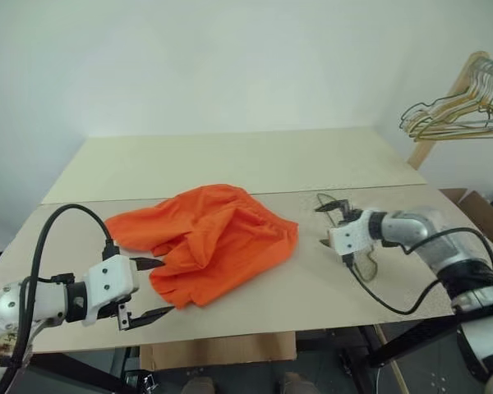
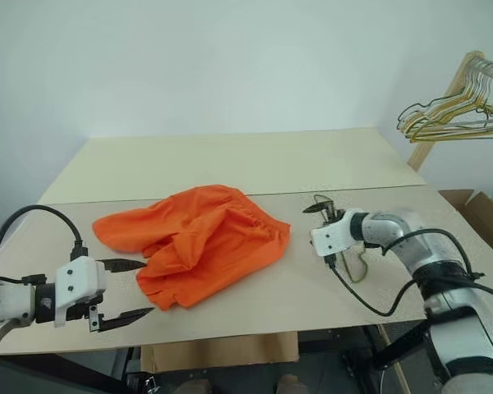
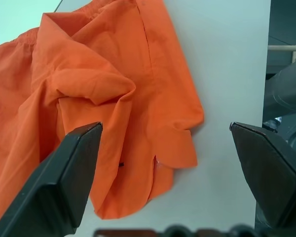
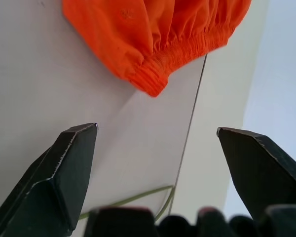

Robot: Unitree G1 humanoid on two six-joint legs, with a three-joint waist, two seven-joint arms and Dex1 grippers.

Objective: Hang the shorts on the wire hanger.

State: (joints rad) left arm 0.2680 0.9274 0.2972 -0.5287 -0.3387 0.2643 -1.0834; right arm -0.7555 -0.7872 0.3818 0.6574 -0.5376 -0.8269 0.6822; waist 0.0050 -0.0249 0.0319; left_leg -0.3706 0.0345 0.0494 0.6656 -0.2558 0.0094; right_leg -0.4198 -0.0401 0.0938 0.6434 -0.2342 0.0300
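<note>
A: Where do the shorts lie?

B: Crumpled in a heap on the worktop, about the middle of its near board. Their long axis runs roughly side to side, slanting a little. The gathered waistband faces the robot's right; the leg hems point toward its left and the near edge.

A: And the wire hanger?

B: I take the thin wire lying on the worktop on the waistband side of the shorts to be it. It sits right under the right gripper, which covers most of it, so I cannot make out its full outline.

A: Which gripper is nearer the shorts?

B: The left gripper. It hovers just beside the shorts' near hem corner, aimed at that hem, fingers spread wide with nothing between them. Whether a fingertip already brushes the cloth I cannot tell.

A: The right one?

B: On the waistband side of the shorts, near but apart from them, its fingers wide apart and empty too. Its wrist view looks along the worktop toward the waistband, with a loop of the wire just below the fingers.

A: So what does the coming move turn on?

B: My guess: the left hand already has its piece, the hem ahead of its fingers; the right has yet to move off the wire to the waistband.

A: Anything beyond the shorts?

B: A bunch of gold and silver hangers on a wooden rack, well off past the waistband side.
</note>
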